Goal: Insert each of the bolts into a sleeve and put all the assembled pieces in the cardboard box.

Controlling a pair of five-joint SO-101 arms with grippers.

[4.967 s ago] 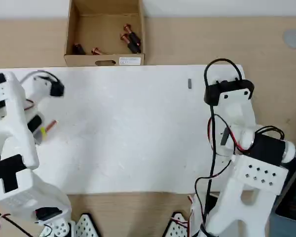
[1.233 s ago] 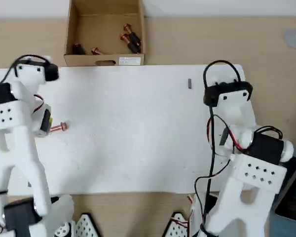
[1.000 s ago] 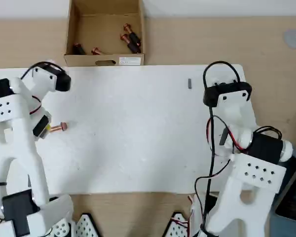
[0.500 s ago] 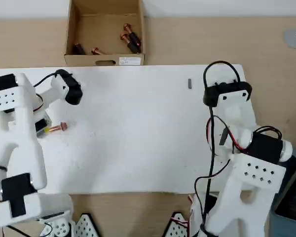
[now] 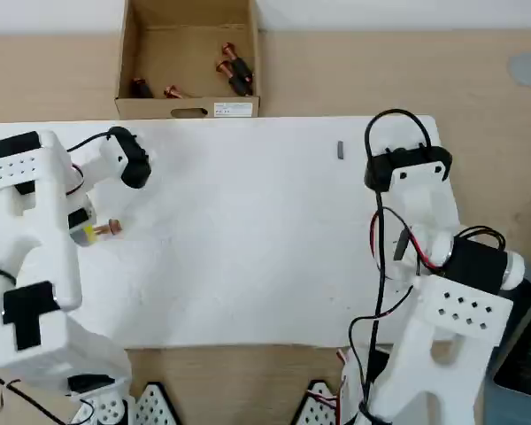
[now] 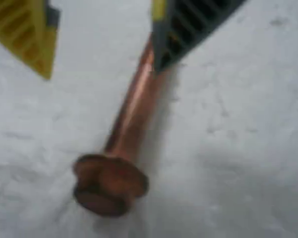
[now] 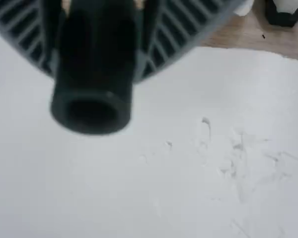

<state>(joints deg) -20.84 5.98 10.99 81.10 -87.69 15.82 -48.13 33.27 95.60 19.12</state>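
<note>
left claw (image 6: 102,67) astride round-headed copper bolt (image 6: 125,136)

White foam mat (image 5: 248,248): covers middle of wooden table (image 5: 336,80), long sides running 9 to 3 o'clock. Mat surface scuffed and dented; scratches (image 7: 238,158) plain in right wrist view. Small grey oblong (image 5: 340,150) on mat toward 1 o'clock, near far edge; mark or loose piece, cannot tell. Grey round disc (image 5: 529,67) with dark spot on bare wood at 2 o'clock, cut by view's edge. Dark blue-black object (image 5: 527,354) at 4 o'clock, off mat. Pale wall strip (image 5: 380,13) at 12 o'clock.
</note>
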